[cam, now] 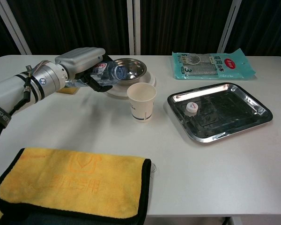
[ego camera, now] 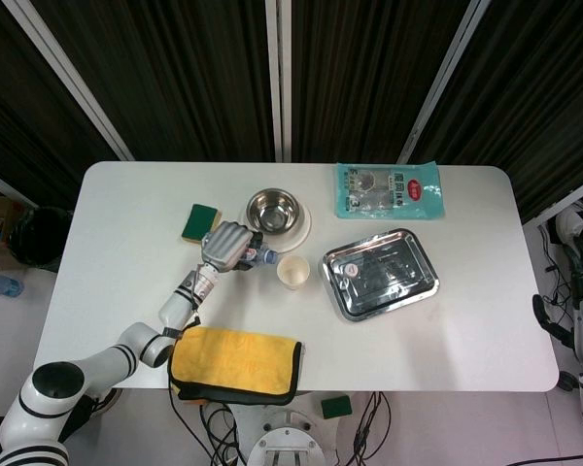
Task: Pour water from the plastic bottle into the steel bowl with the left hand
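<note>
The left robot hand (cam: 79, 63) grips the plastic bottle (cam: 108, 73), tipped nearly flat with its open mouth just left of the paper cup's rim. I can't make out any water running yet, so pouring probably remains.

Paper cup (cam: 142, 101) taken as landmark, steel tray (cam: 219, 111) with white cap (cam: 191, 108) right of it, teal packet (cam: 212, 64) behind tray, yellow cloth (cam: 75, 184) nearer left, sponge (ego camera: 200, 220) far left.
</note>
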Available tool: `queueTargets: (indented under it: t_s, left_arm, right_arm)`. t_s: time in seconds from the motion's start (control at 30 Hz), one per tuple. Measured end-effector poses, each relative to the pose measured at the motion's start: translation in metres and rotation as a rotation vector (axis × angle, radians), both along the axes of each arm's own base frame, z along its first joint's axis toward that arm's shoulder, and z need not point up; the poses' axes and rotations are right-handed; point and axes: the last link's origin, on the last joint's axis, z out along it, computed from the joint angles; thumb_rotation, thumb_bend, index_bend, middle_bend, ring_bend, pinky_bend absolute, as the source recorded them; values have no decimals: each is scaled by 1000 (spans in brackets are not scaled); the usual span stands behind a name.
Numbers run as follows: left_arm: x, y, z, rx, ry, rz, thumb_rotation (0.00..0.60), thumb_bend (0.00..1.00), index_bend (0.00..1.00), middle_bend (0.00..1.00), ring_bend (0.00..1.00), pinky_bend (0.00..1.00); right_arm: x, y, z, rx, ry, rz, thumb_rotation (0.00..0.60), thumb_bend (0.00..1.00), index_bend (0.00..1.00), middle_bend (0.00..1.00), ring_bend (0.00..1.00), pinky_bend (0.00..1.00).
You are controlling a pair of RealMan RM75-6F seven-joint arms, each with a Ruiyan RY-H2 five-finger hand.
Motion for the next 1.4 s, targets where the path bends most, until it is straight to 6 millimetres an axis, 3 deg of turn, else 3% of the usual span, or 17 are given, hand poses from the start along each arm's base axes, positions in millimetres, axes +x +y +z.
queueTargets:
  t_s: [0.6,1.4]
  left_arm:
    - [14,3,-10,69,140,-79,600,511,723,716,611,672]
    - [17,4,-11,126,215,-126,600,512,727,717,614,673]
  right_arm:
    - [-2,-1,2,-4,-4,-6,600,349,0,0,0,0]
    - [-9,-3,4,-16,1,-26,600,350,0,0,0,0]
